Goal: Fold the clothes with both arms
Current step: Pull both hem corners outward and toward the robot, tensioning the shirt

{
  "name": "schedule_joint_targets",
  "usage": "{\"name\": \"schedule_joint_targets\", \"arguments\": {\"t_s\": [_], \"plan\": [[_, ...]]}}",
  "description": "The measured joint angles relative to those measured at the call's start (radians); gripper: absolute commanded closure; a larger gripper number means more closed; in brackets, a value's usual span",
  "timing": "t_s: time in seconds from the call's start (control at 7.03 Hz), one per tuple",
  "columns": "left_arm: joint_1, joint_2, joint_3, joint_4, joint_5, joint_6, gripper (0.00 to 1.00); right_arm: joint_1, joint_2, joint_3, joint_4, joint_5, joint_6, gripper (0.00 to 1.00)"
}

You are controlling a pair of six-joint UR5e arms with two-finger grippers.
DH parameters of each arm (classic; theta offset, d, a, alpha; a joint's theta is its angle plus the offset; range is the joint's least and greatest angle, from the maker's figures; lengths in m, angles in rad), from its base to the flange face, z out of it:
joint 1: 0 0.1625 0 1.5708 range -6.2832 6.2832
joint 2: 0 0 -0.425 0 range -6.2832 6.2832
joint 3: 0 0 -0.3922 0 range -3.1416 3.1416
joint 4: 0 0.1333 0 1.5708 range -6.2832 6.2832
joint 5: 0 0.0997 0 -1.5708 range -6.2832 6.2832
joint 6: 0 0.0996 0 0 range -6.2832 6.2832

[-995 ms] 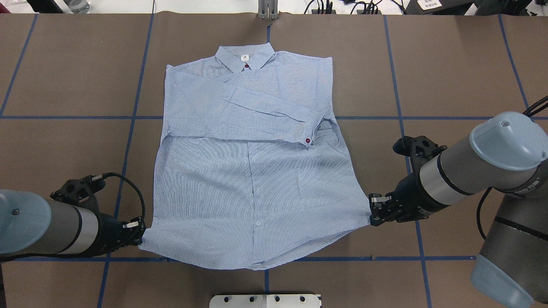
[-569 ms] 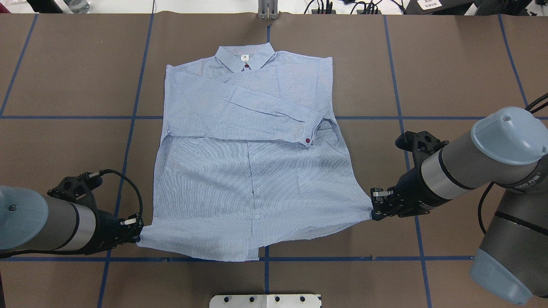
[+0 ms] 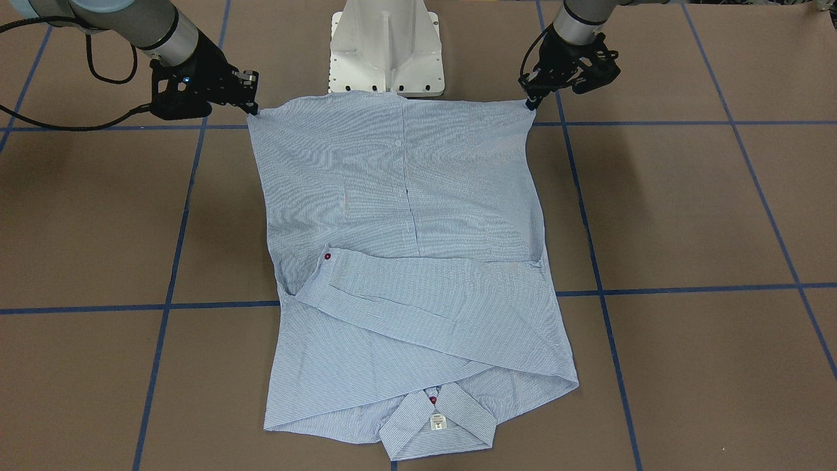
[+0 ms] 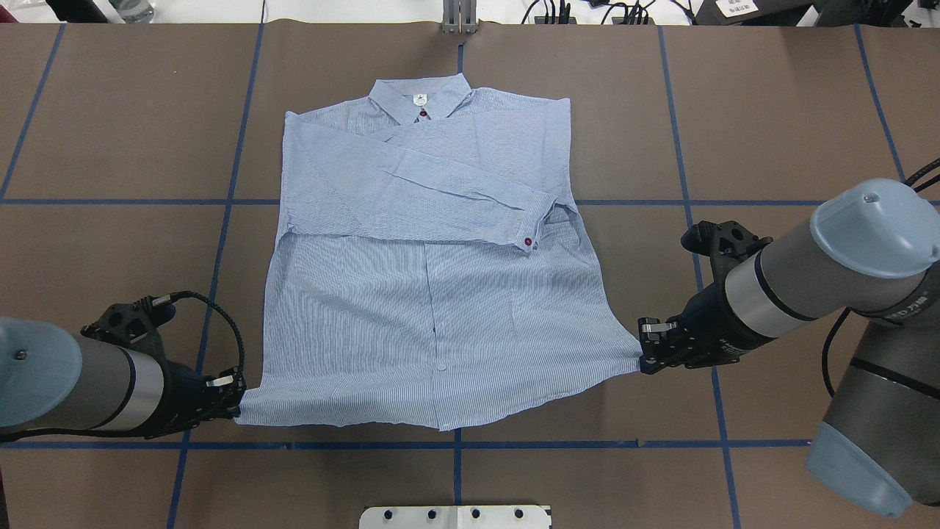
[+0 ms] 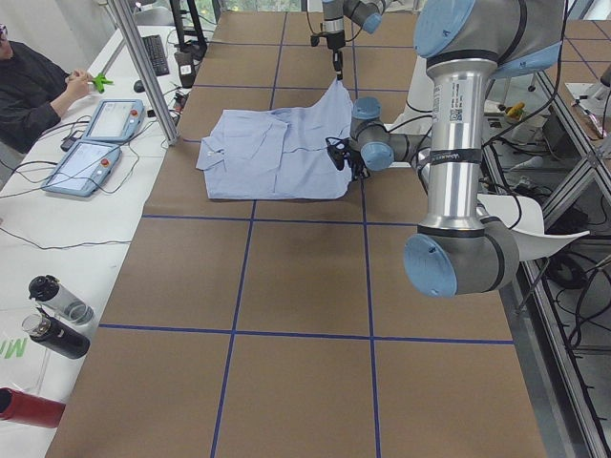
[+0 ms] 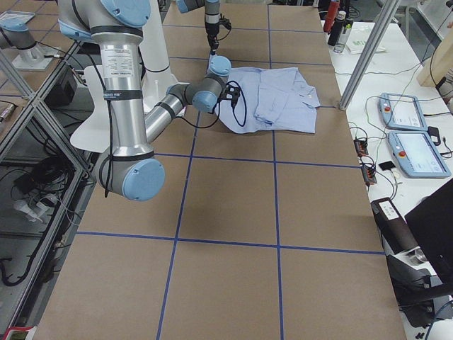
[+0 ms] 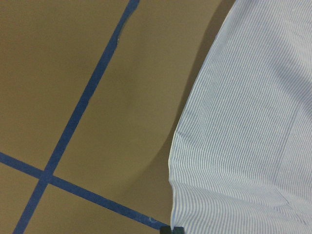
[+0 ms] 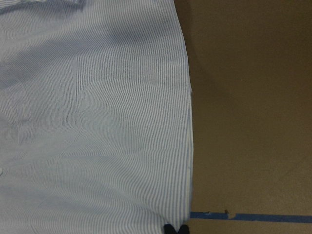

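The light blue striped shirt [image 4: 433, 308] lies front up on the brown table, collar [image 4: 420, 99] at the far side, with a sleeve folded across the chest and its red-buttoned cuff [image 4: 529, 241] on the right. My left gripper [image 4: 236, 402] is shut on the hem's left corner. At the other corner my right gripper [image 4: 642, 361] is shut on the hem. Between them the hem sags in a shallow curve, raised a little off the table. In the front-facing view the shirt [image 3: 405, 196] spans from the left gripper [image 3: 528, 103] to the right gripper [image 3: 252, 108]. Both wrist views show striped cloth [image 7: 243, 146] [image 8: 97, 122] leading into the fingertips.
The white pedestal base [image 3: 386, 52] stands just behind the hem. Blue tape lines [image 4: 228, 202] grid the table. In the left side view a seated person [image 5: 33, 81] and two teach pendants [image 5: 91, 157] are at the far table edge, with bottles [image 5: 57, 315] nearer.
The slack, drooping hem has been pulled up into a shallower curve. Both grippers shifted slightly outward and away from the base, still holding the corners.
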Motion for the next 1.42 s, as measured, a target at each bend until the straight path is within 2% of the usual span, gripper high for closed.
{"name": "schedule_joint_targets", "arguments": {"t_s": [0.43,1.0,1.42], "plan": [[-0.008,-0.016,-0.005,0.0,-0.018,-0.004,1.0,0.013,0.005,0.008,0.002,0.01,0.0,1.0],[-0.01,-0.01,-0.069,0.014,-0.065,-0.011,1.0,0.06,-0.009,0.072,0.002,0.099,0.0,1.0],[-0.01,-0.009,-0.105,0.035,-0.093,-0.016,1.0,0.066,-0.052,0.114,0.002,0.125,0.001,1.0]]}}
